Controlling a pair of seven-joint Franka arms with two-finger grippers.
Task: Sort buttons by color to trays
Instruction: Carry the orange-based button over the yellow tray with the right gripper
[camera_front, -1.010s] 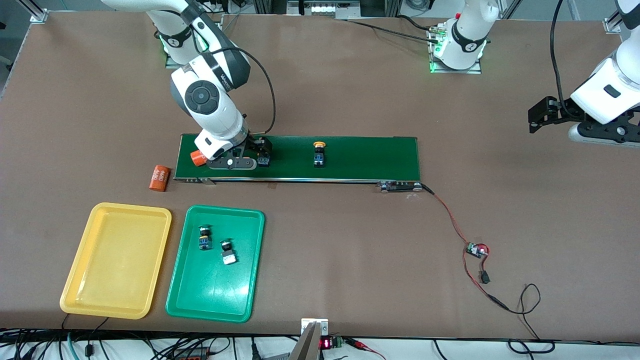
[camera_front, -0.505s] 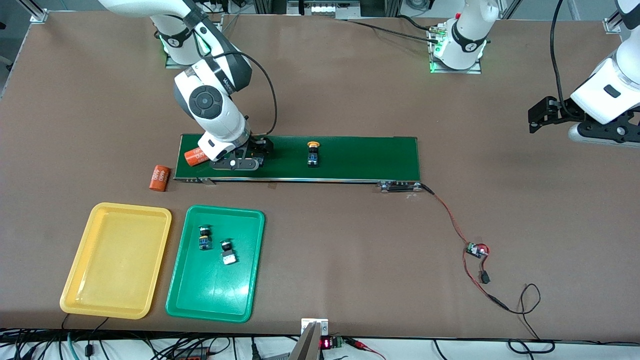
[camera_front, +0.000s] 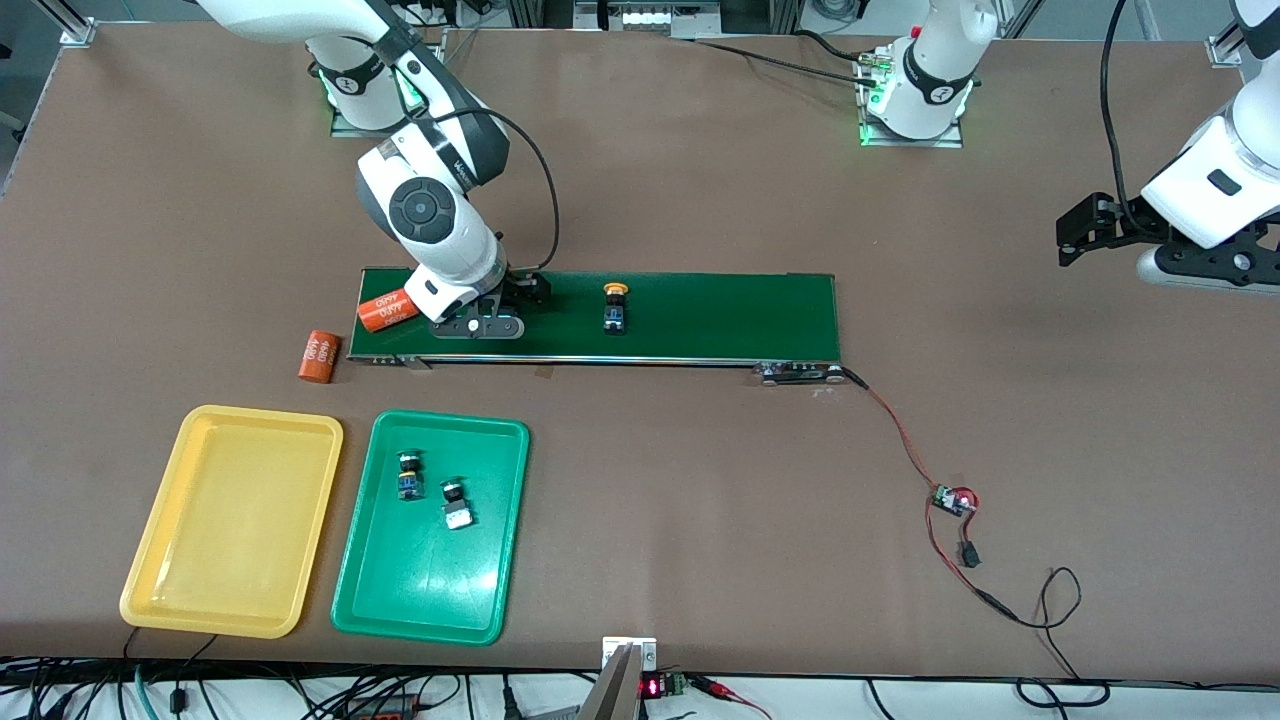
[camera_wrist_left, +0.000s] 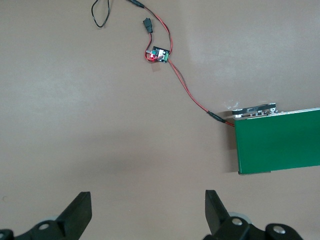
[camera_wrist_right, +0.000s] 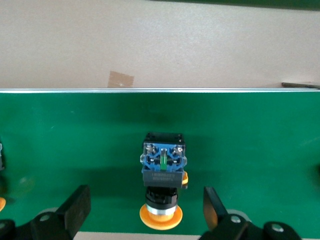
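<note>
My right gripper (camera_front: 490, 318) hangs low over the green conveyor belt (camera_front: 720, 315), open. In the right wrist view a yellow-capped button (camera_wrist_right: 162, 175) lies on the belt between the open fingers (camera_wrist_right: 75, 210) and touches neither; the gripper hides it in the front view. A second yellow-capped button (camera_front: 615, 305) lies on the belt farther toward the left arm's end. Two more buttons (camera_front: 408, 476) (camera_front: 456, 505) lie in the green tray (camera_front: 390, 600). The yellow tray (camera_front: 235, 520) beside it holds nothing. My left gripper (camera_front: 1075, 235) waits, open and empty, over bare table (camera_wrist_left: 147, 210).
An orange cylinder (camera_front: 388, 310) lies on the belt beside my right gripper, at the right arm's end. Another orange cylinder (camera_front: 319, 357) lies on the table just off that end. Red wires and a small circuit board (camera_front: 952, 498) trail from the belt's other end.
The second yellow-capped button and the orange cylinder on the belt have slid toward the right arm's end. The cylinder shows more from under my right arm. The left arm has not moved.
</note>
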